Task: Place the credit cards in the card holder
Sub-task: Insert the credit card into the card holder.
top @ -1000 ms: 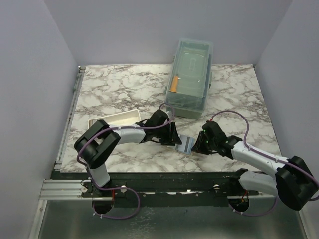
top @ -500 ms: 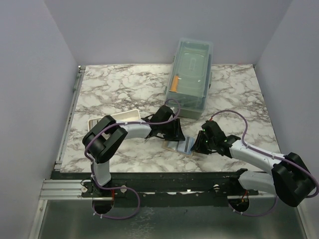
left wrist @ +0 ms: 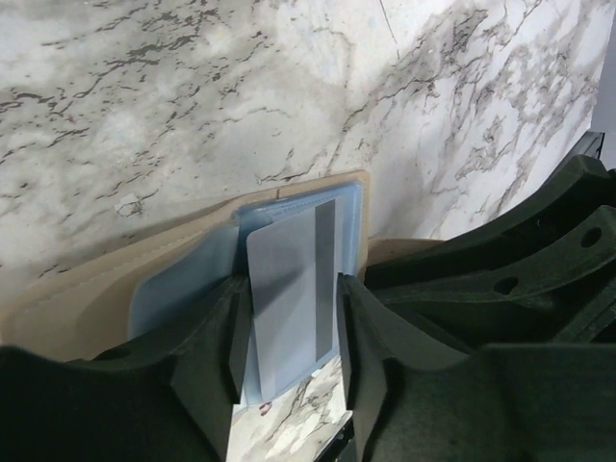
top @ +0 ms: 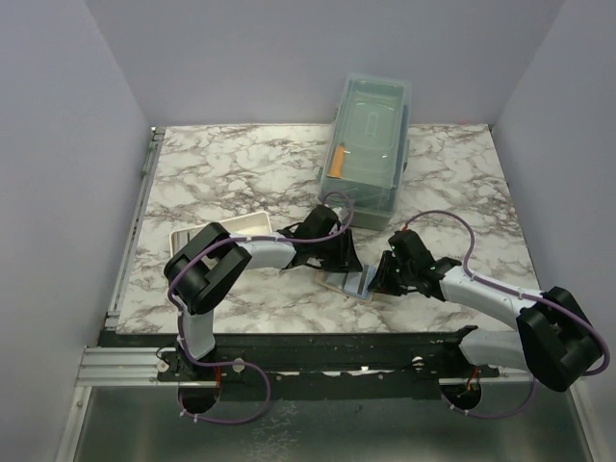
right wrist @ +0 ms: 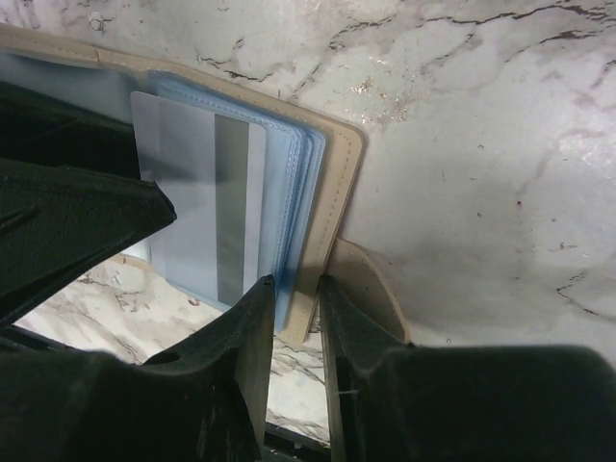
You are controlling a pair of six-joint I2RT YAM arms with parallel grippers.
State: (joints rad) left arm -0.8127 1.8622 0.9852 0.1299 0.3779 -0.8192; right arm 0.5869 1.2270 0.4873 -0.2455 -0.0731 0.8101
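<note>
grey striped card (left wrist: 289, 245) on blue-lined tan wallet (left wrist: 91, 289). translucent lidded box (top: 371, 144) holds orange stick (top: 336, 164). left gripper (left wrist: 292, 318) part open around card; right gripper (right wrist: 296, 289) pinches wallet edge.

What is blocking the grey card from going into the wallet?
Nothing visible. The left gripper is part open around the grey card on the blue lining of the card holder; the right gripper pinches the holder's edge.
</note>
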